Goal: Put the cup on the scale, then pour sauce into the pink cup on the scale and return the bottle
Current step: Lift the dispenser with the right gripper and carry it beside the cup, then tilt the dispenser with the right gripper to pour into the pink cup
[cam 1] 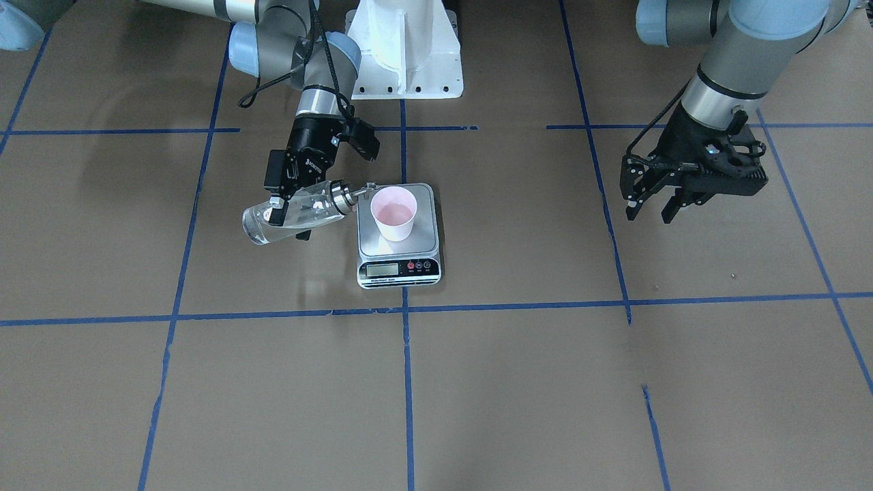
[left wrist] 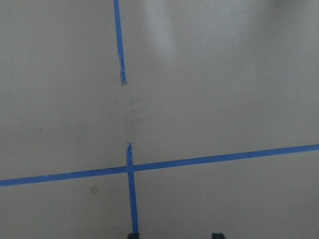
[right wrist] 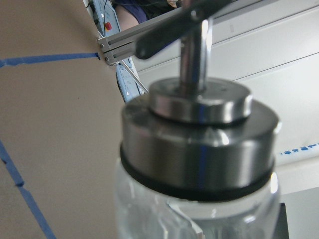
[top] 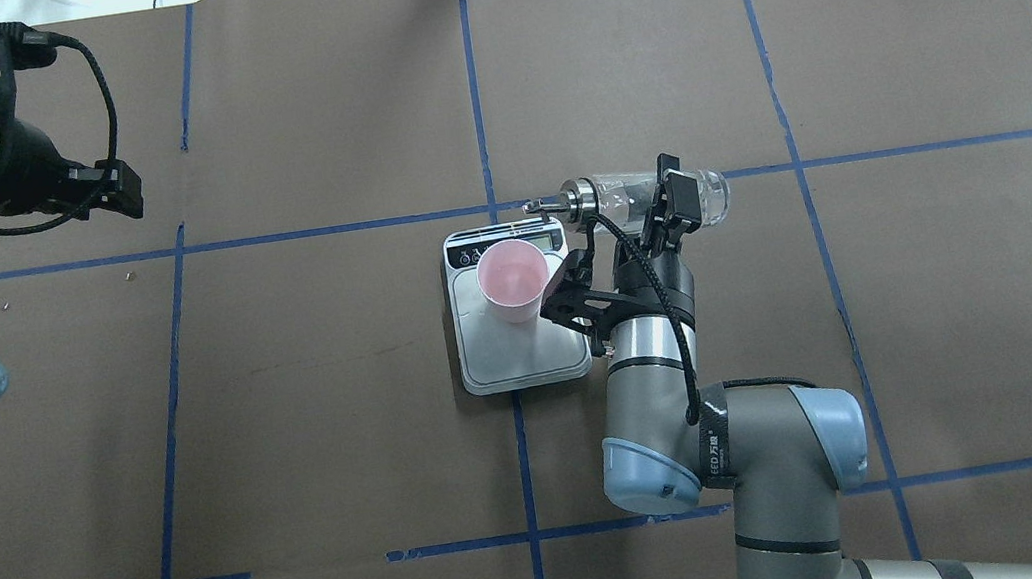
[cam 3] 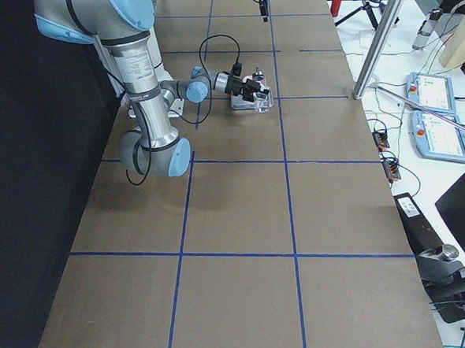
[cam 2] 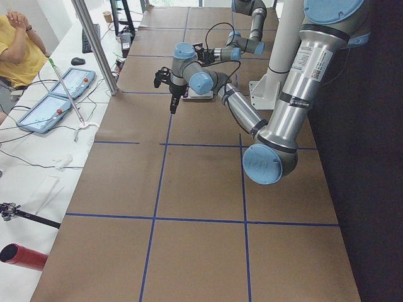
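The pale pink cup stands upright on the silver platform of the scale. My right gripper is shut on the clear glass bottle and holds it tipped almost level. The silver spout points at the cup and ends by its rim. I see no stream of sauce. The cap fills the right wrist view. My left gripper is open and empty, well off to the side above bare table. Its fingertips show at the left wrist view's bottom edge.
The robot's white base stands behind the scale. Blue tape lines divide the brown table into squares. A person sits beyond the table's far side, next to tablets and cables.
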Action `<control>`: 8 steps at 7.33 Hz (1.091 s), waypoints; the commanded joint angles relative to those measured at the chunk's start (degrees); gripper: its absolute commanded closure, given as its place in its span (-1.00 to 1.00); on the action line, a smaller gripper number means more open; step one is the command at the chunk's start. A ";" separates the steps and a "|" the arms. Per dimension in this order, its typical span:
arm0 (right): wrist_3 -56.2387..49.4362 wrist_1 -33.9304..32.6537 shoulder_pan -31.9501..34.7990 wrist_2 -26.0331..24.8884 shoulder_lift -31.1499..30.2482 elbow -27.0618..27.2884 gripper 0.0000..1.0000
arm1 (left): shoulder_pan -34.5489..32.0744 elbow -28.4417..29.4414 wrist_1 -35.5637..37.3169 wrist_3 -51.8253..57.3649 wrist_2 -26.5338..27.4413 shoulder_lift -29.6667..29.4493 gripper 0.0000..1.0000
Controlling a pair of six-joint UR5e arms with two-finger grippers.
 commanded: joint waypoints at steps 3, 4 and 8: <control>-4.18 -6.58 -0.17 -2.76 0.01 -0.06 1.00 | 0.11 0.29 -0.20 0.09 -0.03 0.16 -0.38; -6.46 -6.67 -0.34 -4.33 -0.25 -0.06 1.00 | 0.11 0.29 -0.20 0.09 -0.03 0.07 -0.39; -13.49 -6.67 -0.96 -6.36 -0.43 -0.06 1.00 | 0.11 0.56 -0.11 0.09 0.06 0.07 -0.46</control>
